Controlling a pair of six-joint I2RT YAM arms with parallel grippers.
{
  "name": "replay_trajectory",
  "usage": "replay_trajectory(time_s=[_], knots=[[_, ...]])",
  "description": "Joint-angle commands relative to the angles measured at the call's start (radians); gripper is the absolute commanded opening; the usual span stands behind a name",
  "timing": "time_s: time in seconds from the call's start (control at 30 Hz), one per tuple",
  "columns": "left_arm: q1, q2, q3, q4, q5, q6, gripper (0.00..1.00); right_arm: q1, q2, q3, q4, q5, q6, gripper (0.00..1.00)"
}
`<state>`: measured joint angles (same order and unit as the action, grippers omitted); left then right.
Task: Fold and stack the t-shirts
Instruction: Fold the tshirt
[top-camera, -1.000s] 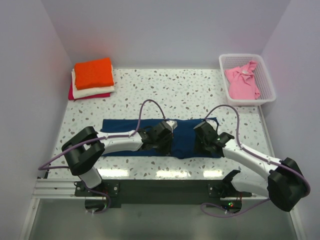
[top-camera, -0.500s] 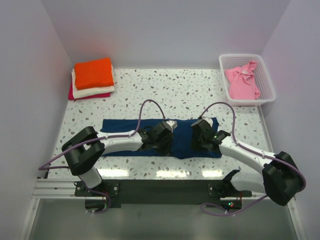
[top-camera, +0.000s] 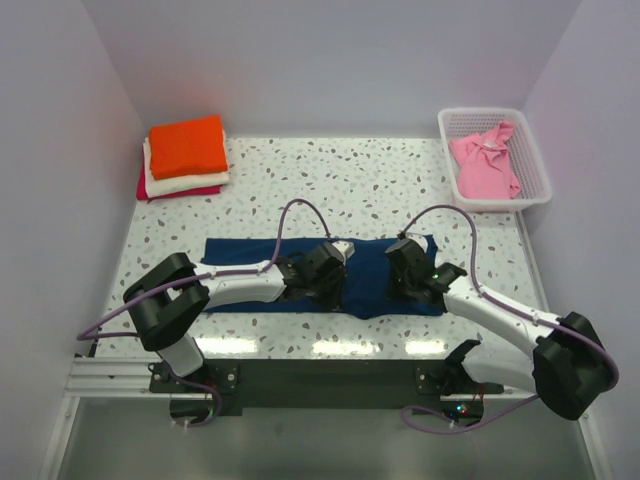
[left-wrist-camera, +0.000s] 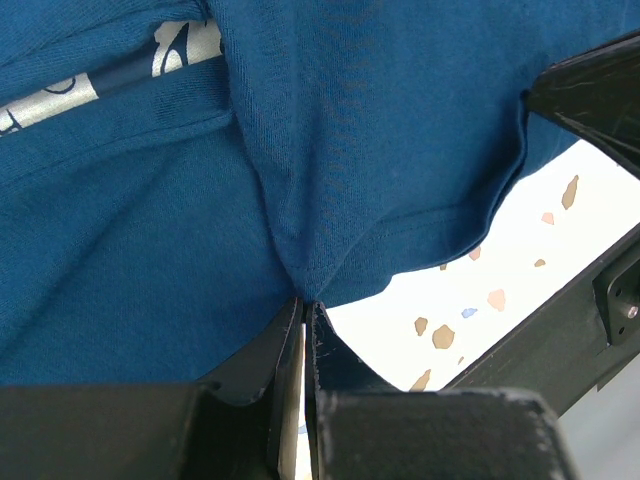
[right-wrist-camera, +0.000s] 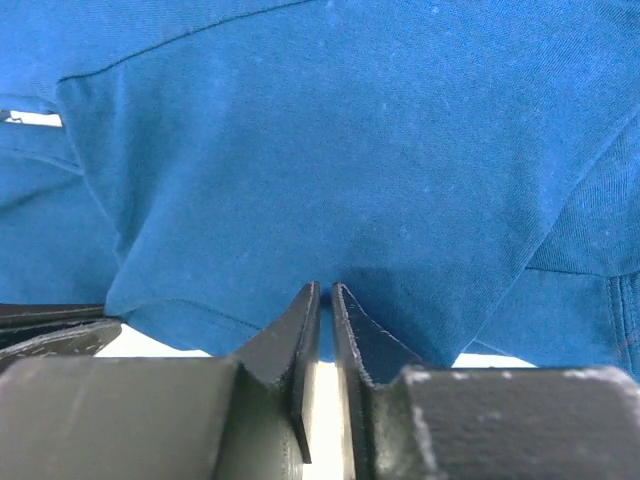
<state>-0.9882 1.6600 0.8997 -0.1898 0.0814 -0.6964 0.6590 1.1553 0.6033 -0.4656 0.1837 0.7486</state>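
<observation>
- Since a second ago, the right gripper (right-wrist-camera: 322, 288) has slid slightly toward 9 o'clock along the cloth; the left gripper (left-wrist-camera: 303, 300) has kept its place.
- Both pincers are closed to a slit; only the left nips a puckered near edge of the navy t-shirt (top-camera: 370, 278), which lies as a long band across the middle of the table (top-camera: 350, 190).
- The navy fold looks half done; the next move probably calls for opening the right gripper again.
- A white chest graphic (left-wrist-camera: 185, 45) peeks between folds; no letters or brand are readable.
- At 10 o'clock sit the folded orange tee (top-camera: 187, 145), cream tee (top-camera: 180, 183) and magenta tee (top-camera: 148, 190); at 2 o'clock the pink tee (top-camera: 485, 165) waits in the basket (top-camera: 532, 150).
</observation>
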Motion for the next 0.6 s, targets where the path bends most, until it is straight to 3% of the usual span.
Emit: replay_trajectory(time_s=[0.0, 0.23, 0.3, 0.33, 0.37, 0.43, 0.57], knots=[[0.008, -0.026, 0.028, 0.001, 0.006, -0.009, 0.08, -0.001, -0.029, -0.007, -0.022, 0.0, 0.011, 0.12], [0.008, -0.026, 0.03, 0.0, 0.008, -0.009, 0.08, -0.001, -0.039, -0.013, -0.022, -0.009, 0.009, 0.0], [0.008, -0.026, 0.03, -0.002, 0.006, -0.011, 0.08, 0.001, -0.042, -0.011, -0.022, -0.012, 0.008, 0.02], [0.008, -0.025, 0.03, 0.0, 0.004, -0.009, 0.08, -0.001, -0.042, -0.008, -0.022, -0.01, 0.003, 0.06], [0.008, -0.026, 0.028, -0.002, 0.006, -0.009, 0.08, -0.001, -0.043, -0.007, -0.022, -0.012, 0.001, 0.25], [0.008, -0.026, 0.028, 0.0, 0.006, -0.011, 0.08, -0.001, -0.039, -0.005, -0.015, -0.021, -0.017, 0.38], [0.008, -0.023, 0.028, -0.002, 0.006, -0.011, 0.07, 0.01, -0.032, -0.002, -0.015, -0.01, -0.032, 0.46]])
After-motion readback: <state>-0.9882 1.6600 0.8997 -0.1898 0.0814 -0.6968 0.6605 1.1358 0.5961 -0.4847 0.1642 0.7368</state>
